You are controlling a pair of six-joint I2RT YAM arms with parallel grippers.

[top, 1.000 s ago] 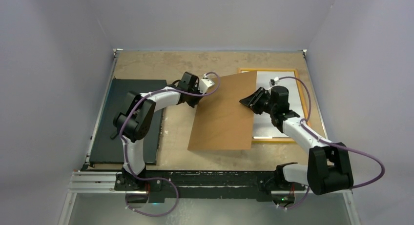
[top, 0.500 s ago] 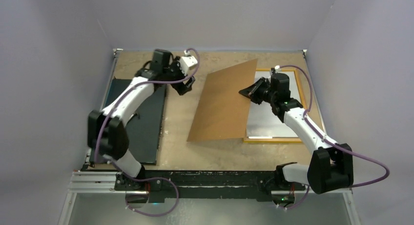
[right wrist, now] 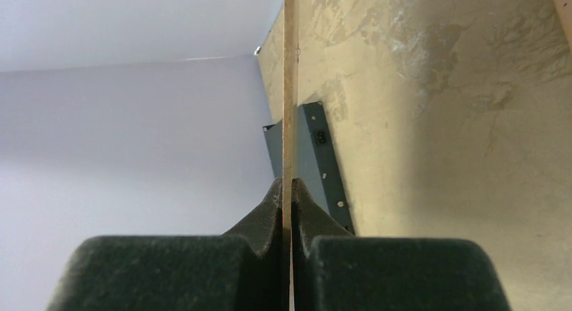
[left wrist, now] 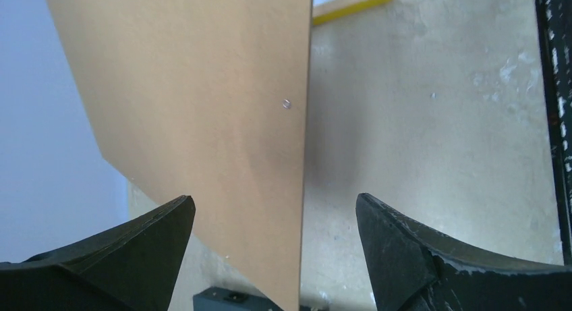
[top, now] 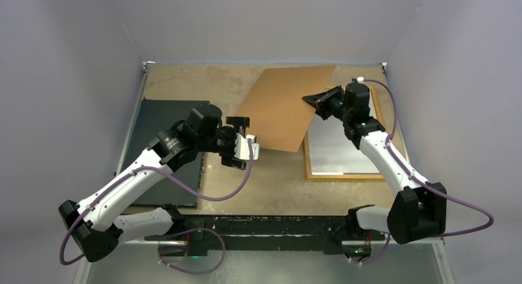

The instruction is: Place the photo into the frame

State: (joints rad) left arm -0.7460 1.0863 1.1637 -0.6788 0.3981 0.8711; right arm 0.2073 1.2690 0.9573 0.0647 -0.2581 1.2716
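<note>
My right gripper (top: 311, 101) is shut on the right edge of a plain brown backing board (top: 280, 105) and holds it tilted above the table's back middle. In the right wrist view the board's thin edge (right wrist: 291, 88) runs straight up from between the closed fingers (right wrist: 270, 210). The yellow-bordered frame (top: 345, 177) lies flat at the right with its pane showing; one corner (left wrist: 351, 4) appears in the left wrist view. My left gripper (top: 241, 141) hangs open just left of the board (left wrist: 202, 102), touching nothing. The photo is out of view.
A black flat board (top: 163, 121) lies along the table's left side, under my left arm; its edge also shows as a dark strip (right wrist: 313, 156) past the brown board. Bare tabletop (top: 265, 179) lies in front of the board. Walls close in the back and sides.
My left gripper opened, let go of the brown board's left edge and rose high above the table. My right gripper shut on the board and lifted it back, uncovering the frame.
</note>
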